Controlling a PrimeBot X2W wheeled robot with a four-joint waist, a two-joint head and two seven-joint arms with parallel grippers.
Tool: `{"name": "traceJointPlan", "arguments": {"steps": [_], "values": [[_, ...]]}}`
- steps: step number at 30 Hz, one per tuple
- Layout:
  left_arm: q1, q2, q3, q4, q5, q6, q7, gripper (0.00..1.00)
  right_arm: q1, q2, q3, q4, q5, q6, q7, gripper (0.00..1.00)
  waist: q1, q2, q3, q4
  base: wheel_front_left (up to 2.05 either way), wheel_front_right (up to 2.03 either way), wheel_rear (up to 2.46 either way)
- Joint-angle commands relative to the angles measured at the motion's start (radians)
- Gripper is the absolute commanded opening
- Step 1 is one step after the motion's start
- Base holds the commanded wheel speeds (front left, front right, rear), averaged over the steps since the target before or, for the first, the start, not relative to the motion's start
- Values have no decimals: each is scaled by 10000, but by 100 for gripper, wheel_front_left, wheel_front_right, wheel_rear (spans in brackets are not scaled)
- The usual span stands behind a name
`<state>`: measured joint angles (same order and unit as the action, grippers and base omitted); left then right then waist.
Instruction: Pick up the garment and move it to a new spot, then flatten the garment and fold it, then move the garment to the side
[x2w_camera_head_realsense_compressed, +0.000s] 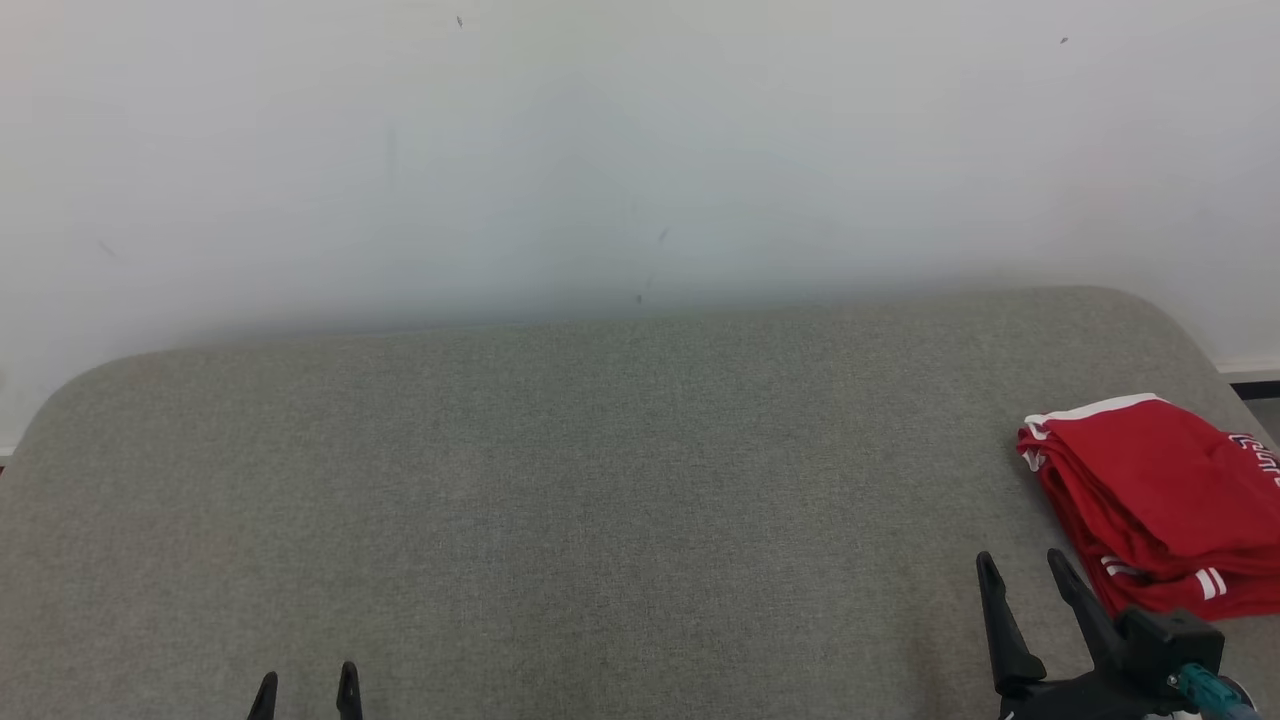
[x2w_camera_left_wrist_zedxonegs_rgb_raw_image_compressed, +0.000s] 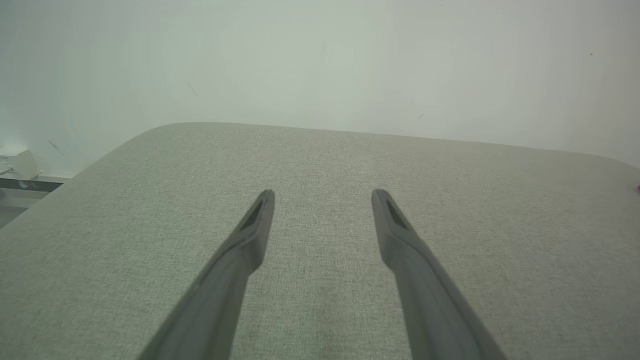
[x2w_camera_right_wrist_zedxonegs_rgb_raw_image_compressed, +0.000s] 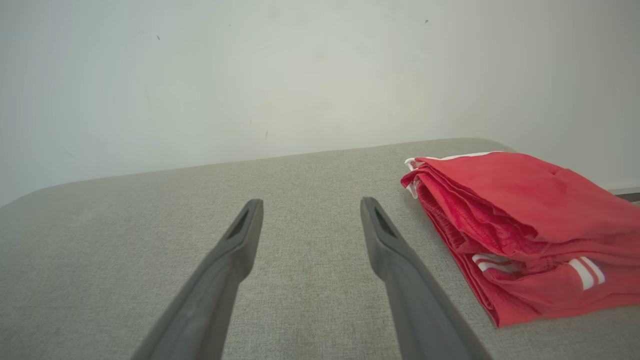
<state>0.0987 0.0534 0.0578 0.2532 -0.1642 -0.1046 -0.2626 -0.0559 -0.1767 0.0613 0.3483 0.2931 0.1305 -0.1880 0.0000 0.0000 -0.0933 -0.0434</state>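
The garment is red with white trim and stripes, folded into a compact stack at the right edge of the grey fabric surface. The right wrist view has the garment to the right of the fingers. My right gripper stands open just left of the garment, apart from it, with nothing between its fingers. My left gripper is open at the lower left, far from the garment, over bare fabric. In the left wrist view the left gripper holds nothing.
A pale wall rises behind the surface's rounded far edge. The surface's right edge runs close beside the garment, with a dark baseboard beyond it. A shelf edge with a small white object lies off the left side.
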Motion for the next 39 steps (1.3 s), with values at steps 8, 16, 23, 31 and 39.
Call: {"name": "traceJointPlan", "arguments": {"steps": [8, 16, 23, 31, 39], "values": [[-119, -29, 66, 86, -72, -51, -28, 100, -3, 61, -18, -200, -247, -3, 189, 100, 0, 0, 57, 110, 0, 0, 0], [-128, -34, 89, 46, -221, 21, -26, 100, 24, 68, 52, -191, -147, -3, 259, 100, 0, 0, 146, 136, 0, 0, 0], [-121, -34, 100, -48, -220, 36, -28, 100, 83, 109, 47, -253, -192, -3, 314, 100, 0, 0, 219, 151, 0, 0, 0], [-83, -33, 121, -128, -53, 134, -26, 100, 108, 151, 74, -249, -169, -3, 352, 100, 0, 0, 249, 195, 0, 0, 0], [68, -96, 89, 340, -135, 76, 56, 0, 316, 262, 108, 206, -122, 0, 398, 0, 0, 0, 249, 241, 0, 0, 0]]}}
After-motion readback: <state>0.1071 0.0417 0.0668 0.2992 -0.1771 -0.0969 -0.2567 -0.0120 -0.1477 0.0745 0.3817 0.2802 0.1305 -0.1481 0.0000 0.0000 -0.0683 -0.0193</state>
